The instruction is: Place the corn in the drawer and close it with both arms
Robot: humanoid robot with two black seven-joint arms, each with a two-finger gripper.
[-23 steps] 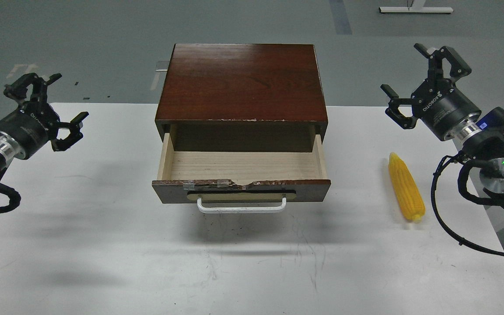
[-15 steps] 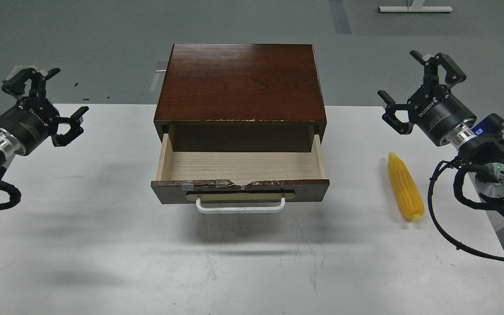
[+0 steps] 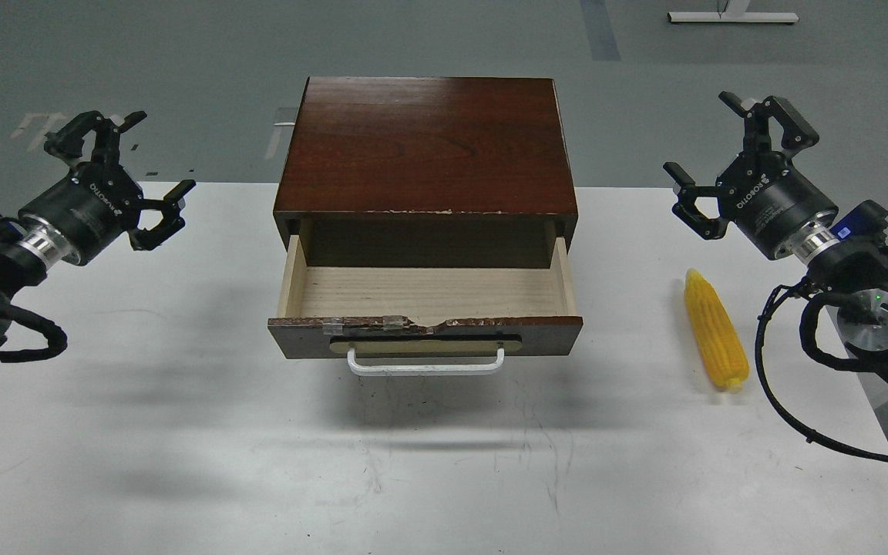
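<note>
Drawer (image 3: 425, 291) stands pulled out, holding nothing; corn (image 3: 714, 330) lies on the table (image 3: 182, 432) to its right. My left gripper (image 3: 143, 160) and right gripper (image 3: 710, 137) hover spread wide.

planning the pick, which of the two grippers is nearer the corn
The right gripper. It hangs open just above and behind the corn on the table's right side, while the left gripper is across the drawer, far left.

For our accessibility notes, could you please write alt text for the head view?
An open, empty drawer faces the viewer on a white table, with the corn lying to its right. The left pincer and right pincer hang open on either side, holding nothing.
</note>
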